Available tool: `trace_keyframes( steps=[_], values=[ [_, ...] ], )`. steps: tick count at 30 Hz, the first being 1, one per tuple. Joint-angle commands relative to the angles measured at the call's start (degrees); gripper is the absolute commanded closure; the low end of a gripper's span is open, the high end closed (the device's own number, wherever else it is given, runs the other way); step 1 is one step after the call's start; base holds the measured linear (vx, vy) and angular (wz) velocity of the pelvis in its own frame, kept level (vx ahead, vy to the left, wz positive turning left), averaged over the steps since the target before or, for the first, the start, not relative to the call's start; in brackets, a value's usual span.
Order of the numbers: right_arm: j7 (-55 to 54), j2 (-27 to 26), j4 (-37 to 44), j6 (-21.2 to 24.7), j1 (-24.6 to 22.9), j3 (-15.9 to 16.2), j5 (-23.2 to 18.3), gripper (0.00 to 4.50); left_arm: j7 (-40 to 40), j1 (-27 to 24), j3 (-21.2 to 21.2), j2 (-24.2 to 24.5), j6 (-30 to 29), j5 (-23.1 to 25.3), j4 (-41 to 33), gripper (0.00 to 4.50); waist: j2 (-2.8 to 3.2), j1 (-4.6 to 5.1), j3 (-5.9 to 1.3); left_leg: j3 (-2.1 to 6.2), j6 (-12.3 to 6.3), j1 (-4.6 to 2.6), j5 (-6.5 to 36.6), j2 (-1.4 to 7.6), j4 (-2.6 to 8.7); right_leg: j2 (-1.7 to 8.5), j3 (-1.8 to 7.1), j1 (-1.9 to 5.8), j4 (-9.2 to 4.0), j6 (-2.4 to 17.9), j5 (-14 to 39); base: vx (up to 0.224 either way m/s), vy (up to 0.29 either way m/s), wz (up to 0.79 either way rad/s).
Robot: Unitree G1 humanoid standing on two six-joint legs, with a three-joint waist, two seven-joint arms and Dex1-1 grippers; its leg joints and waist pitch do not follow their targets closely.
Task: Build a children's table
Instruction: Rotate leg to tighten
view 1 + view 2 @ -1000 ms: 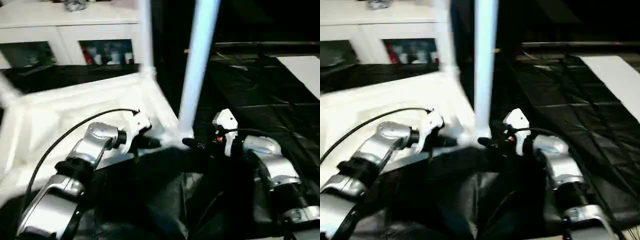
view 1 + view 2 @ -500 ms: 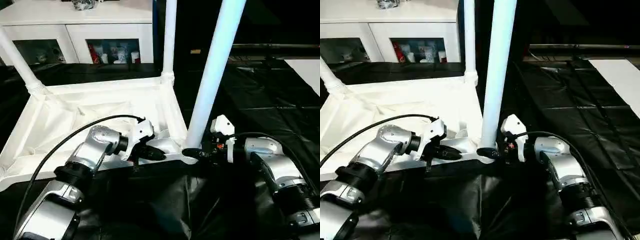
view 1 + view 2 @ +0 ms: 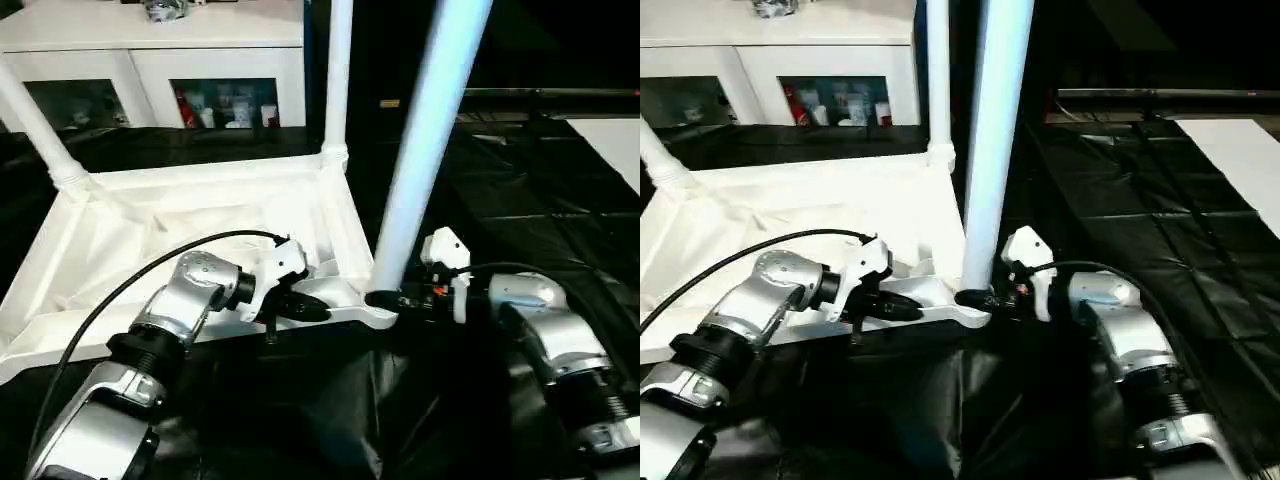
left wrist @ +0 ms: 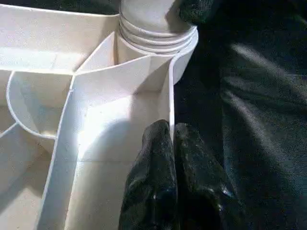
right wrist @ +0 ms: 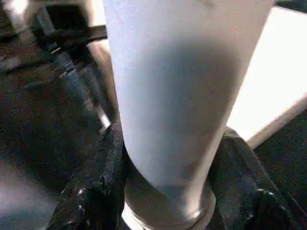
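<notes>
The left gripper (image 4: 172,143) is pinching the thin side wall of the children's table (image 3: 150,235), its jaws pressed together on the rim just beside the near right corner socket. The right gripper (image 5: 168,191) is clasping the base of the near leg (image 3: 425,130), one black finger (image 5: 96,182) lying against each side of the tube right above its ringed collar, where it is entering the corner socket.

The table is lying upside down on the black sheet (image 3: 520,190) in front of the robot, its ribbed underside facing up. The near leg is standing almost upright, leaning slightly to the right as it rises out of view. Two more legs are sitting in the far corners: the far right leg (image 3: 338,75) is standing straight, and the far left leg (image 3: 35,125) is leaning outward to the left. Behind the table a white cabinet (image 3: 150,60) with glass doors is standing.
</notes>
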State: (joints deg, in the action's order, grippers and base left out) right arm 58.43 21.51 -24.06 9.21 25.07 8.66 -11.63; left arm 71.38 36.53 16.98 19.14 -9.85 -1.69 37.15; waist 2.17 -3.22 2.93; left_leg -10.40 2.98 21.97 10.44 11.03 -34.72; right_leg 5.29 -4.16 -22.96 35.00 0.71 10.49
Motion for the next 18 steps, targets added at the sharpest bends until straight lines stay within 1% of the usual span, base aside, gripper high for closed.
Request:
trace_keyframes(
  steps=[1, 2, 3, 4, 5, 6, 7, 8, 9, 10, 11, 12, 13, 14, 15, 16, 17, 18],
  values=[
    [-7.9, -2.98, -4.88, 1.52, 0.05, -0.92, 0.83, 2.5, -3.84, 1.68, -1.03, -2.59, -0.86, -0.44, 0.66, 4.5, -0.63, 0.37, -3.63, 0.53, -2.4, -1.04, 12.91, 1.84, 4.34, 3.04, 2.31, 2.5, -4.81, 12.14, 16.65, 0.0, 0.0, 0.0],
    [-9.41, -3.63, -5.45, 1.61, 0.21, -1.41, 0.88, 2.5, -5.24, 2.02, -1.33, -3.01, -0.96, -0.21, 1.29, 4.5, -0.7, 0.61, -3.48, 0.62, -1.6, -1.11, 14.58, 1.76, 4.45, 3.04, 2.23, 2.46, -5.12, 11.51, 19.36, 0.0, 0.0, 0.0],
    [-11.51, -4.53, -6.2, 1.72, 0.42, -2.09, 0.94, 2.5, -7.33, 2.54, -1.77, -3.62, -1.1, 0.13, 2.25, 4.5, -0.74, 0.72, -3.48, 0.66, -1.27, -1.16, 15.02, 1.72, 4.49, 3.01, 2.21, 2.45, -5.24, 11.04, 20.42, 0.0, 0.0, 0.0],
    [-19.86, -8.16, -8.52, 2.02, 1.28, -4.6, 0.98, 2.5, -15.82, 4.67, -3.85, -6.08, -2.67, 0.79, 6.01, 4.5, -0.57, 1.04, -3.41, 0.69, -0.79, -1.25, 15.93, 1.66, 4.54, 2.94, 2.26, 2.25, -5.36, 10.63, 21.61, 0.0, 0.0, 0.0],
    [-20.67, -8.5, -8.74, 2.08, 1.38, -4.84, 0.97, 2.5, -16.62, 4.87, -4.04, -6.3, -2.81, 0.85, 6.35, 4.5, -0.63, 1.36, -3.35, 0.82, 0.07, -1.55, 17.34, 1.61, 4.57, 2.86, 2.14, 2.03, -5.59, 10.39, 23.37, 0.0, 0.0, 0.0],
    [-23.17, -9.57, -9.4, 2.26, 1.68, -5.6, 0.92, 2.5, -19.06, 5.47, -4.62, -6.97, -3.23, 1.02, 7.38, 4.5, -0.66, 1.55, -3.34, 0.71, 0.07, -1.51, 17.78, 1.5, 4.53, 2.87, 2.23, 1.97, -5.78, 10.06, 24.0, 0.0, 0.0, 0.0],
    [-29.51, -12.05, -11.22, 2.83, 2.7, -7.85, 0.38, 2.5, -24.45, 6.62, -6.0, -8.47, -4.45, 1.11, 9.2, 4.5, -0.57, 1.69, -3.26, 0.82, 0.18, -1.41, 17.95, 1.47, 4.59, 2.92, 2.23, 1.99, -5.86, 9.7, 24.65, 0.0, 0.0, 0.0],
    [-35.74, -14.65, -13.22, 3.61, 3.96, -10.26, -0.51, 2.5, -30.13, 7.77, -7.42, -9.99, -5.47, 1.2, 10.97, 4.5, -0.27, 1.86, -3.37, 1.06, 0.58, -1.37, 18.28, 1.39, 4.64, 2.91, 2.07, 2.09, -5.76, 9.4, 25.18, 0.0, 0.0, 0.0],
    [-37.3, -15.67, -13.87, 3.6, 4.52, -10.75, -0.55, 2.5, -32.79, 8.27, -7.9, -10.57, -5.33, 1.41, 11.8, 4.5, -0.37, 1.92, -3.43, 1.05, 0.5, -1.3, 18.26, 1.4, 4.67, 2.96, 2.07, 2.13, -5.95, 9.16, 25.15, 0.0, 0.0, 0.0],
    [-37.3, -15.67, -13.87, 3.6, 4.52, -10.75, -0.55, 2.5, -32.79, 8.27, -7.9, -10.57, -5.33, 1.41, 11.8, 4.5, -0.28, 1.95, -3.43, 1.08, 0.42, -1.33, 18.29, 1.36, 4.67, 2.9, 2.02, 2.08, -5.97, 8.99, 24.98, 0.0, 0.0, 0.0],
    [-40.58, -17.07, -15.0, 2.97, 5.72, -11.03, 0.12, 2.5, -35.37, 8.86, -8.44, -11.49, -4.87, 1.41, 12.56, 4.5, 0.1, 1.81, -3.51, 1.1, 0.13, -1.31, 18.08, 1.4, 4.69, 2.93, 2.07, 2.19, -6.01, 9.16, 23.56, 0.0, 0.0, 0.0],
    [-43.19, -18.17, -15.95, 2.39, 6.64, -11.33, 0.74, 2.5, -37.25, 9.3, -8.92, -12.22, -4.58, 1.47, 13.11, 4.5, -0.15, 2.06, -3.53, 1.0, 0.07, -1.04, 17.62, 1.4, 4.72, 2.88, 2.17, 2.14, -5.91, 9.47, 21.9, 0.0, 0.0, 0.0],
    [-44.47, -18.85, -16.81, 1.73, 7.61, -10.52, 2.12, 2.5, -38.58, 9.65, -8.88, -12.88, -4.05, 1.91, 13.45, 4.5, -0.13, 2.13, -3.68, 0.99, 0.15, -1.12, 17.48, 1.29, 4.7, 2.71, 2.1, 2.17, -5.78, 9.69, 20.91, 0.0, 0.0, 0.0],
    [-44.28, -19.03, -17.3, 0.42, 8.43, -9.09, 3.77, 2.5, -37.8, 9.7, -8.27, -13.41, -3.95, 2.28, 13.3, 4.5, 0.01, 2.08, -3.74, 0.95, 0.09, -1.17, 17.42, 1.23, 4.64, 2.76, 2.1, 2.17, -5.76, 9.88, 20.38, 0.0, 0.0, 0.0],
    [-42.98, -19.13, -17.23, -0.26, 8.61, -8.68, 3.87, 2.5, -37.28, 9.8, -7.79, -13.56, -3.75, 2.53, 13.46, 4.5, 0.01, 1.99, -3.74, 0.88, -0.3, -1.1, 16.91, 1.33, 4.61, 2.81, 2.21, 2.25, -5.74, 10.26, 18.66, 0.0, 0.0, 0.0],
    [-41.63, -19.17, -16.91, -0.88, 8.57, -8.5, 3.68, 2.5, -36.65, 9.81, -7.25, -13.53, -3.48, 2.84, 13.5, 4.5, -0.08, 1.89, -3.89, 0.83, -0.96, -0.83, 15.51, 1.32, 4.56, 2.8, 2.27, 2.57, -5.45, 10.75, 16.06, 0.0, 0.0, 0.0],
    [-39.25, -19.0, -15.81, -2.08, 8.19, -8.2, 3.52, 2.5, -34.68, 9.83, -6.29, -13.16, -3.15, 3.39, 13.74, 4.5, -0.07, 1.74, -4.02, 0.74, -1.75, -0.81, 14.01, 1.33, 4.46, 2.81, 2.28, 2.69, -5.2, 11.32, 13.54, 0.0, 0.0, 0.0],
    [-37.33, -18.63, -14.87, -2.38, 7.69, -7.89, 3.26, 2.16, -33.22, 9.66, -5.87, -12.84, -3.16, 3.49, 13.6, 4.5, -0.11, 1.67, -4.09, 0.7, -2.13, -0.75, 13.15, 1.33, 4.34, 2.83, 2.3, 2.79, -5.06, 11.66, 12.2, 0.0, 0.0, 0.0]
  ],
)
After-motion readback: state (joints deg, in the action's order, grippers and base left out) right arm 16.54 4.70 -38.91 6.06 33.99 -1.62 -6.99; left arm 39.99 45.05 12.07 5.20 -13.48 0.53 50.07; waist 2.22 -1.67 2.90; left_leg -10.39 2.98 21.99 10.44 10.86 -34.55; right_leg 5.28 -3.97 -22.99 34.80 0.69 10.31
